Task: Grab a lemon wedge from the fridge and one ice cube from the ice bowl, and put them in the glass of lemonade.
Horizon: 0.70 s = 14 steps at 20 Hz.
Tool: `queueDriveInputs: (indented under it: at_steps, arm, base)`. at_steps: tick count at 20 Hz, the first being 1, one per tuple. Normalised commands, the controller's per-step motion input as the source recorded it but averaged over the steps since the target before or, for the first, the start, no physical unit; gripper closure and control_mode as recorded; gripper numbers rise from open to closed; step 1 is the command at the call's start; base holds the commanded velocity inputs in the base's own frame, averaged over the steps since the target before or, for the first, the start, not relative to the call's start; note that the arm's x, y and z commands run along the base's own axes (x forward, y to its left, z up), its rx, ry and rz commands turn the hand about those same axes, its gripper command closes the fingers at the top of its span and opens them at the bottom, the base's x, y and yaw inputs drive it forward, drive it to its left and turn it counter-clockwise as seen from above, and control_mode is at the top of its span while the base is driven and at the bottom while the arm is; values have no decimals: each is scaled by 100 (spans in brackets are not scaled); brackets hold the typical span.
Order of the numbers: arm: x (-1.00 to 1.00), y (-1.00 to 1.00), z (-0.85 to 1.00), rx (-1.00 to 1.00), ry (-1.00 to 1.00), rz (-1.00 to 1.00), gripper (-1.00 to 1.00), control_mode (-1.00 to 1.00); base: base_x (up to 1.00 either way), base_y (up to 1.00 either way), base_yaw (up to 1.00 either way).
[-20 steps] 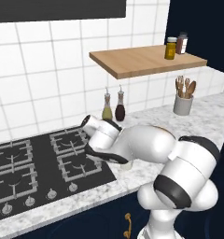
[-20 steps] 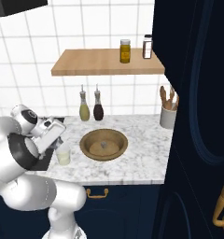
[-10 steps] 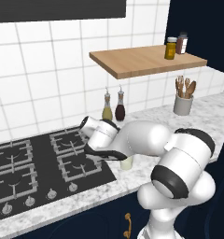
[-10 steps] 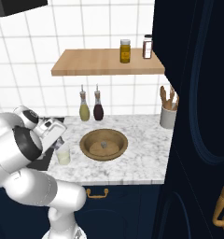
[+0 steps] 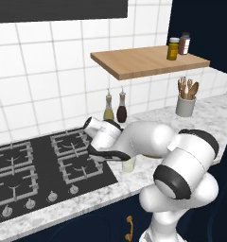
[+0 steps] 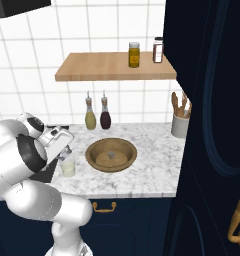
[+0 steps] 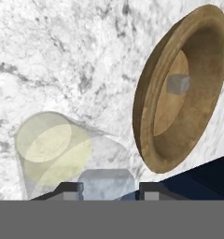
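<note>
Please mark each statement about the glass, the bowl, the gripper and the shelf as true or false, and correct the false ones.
1. The glass stands on the marble counter beside the ice bowl. True.
2. The ice bowl is empty. False: one grey ice cube still lies in it.
3. An ice cube sits between the fingertips of the gripper, above the glass. True.
4. Two jars stand on the wooden shelf. True.
5. The glass stands on the stove. False: it stands on the counter, just past the stove's edge.
6. The two oil bottles lie on their sides. False: both stand upright by the tiled wall.
</note>
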Motion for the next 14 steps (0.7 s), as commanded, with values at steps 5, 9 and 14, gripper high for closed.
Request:
queueDriveInputs:
  at_steps: [5, 9, 14]
  arm:
    - [-1, 0, 0, 0, 0, 0, -100, -100]
    - [-8, -4, 0, 2, -1, -2, -100, -100]
    - [-3, -26, 0, 20, -5, -5, -100, -100]
  base:
    - [0, 0, 0]
    - [0, 0, 0]
    - [0, 0, 0]
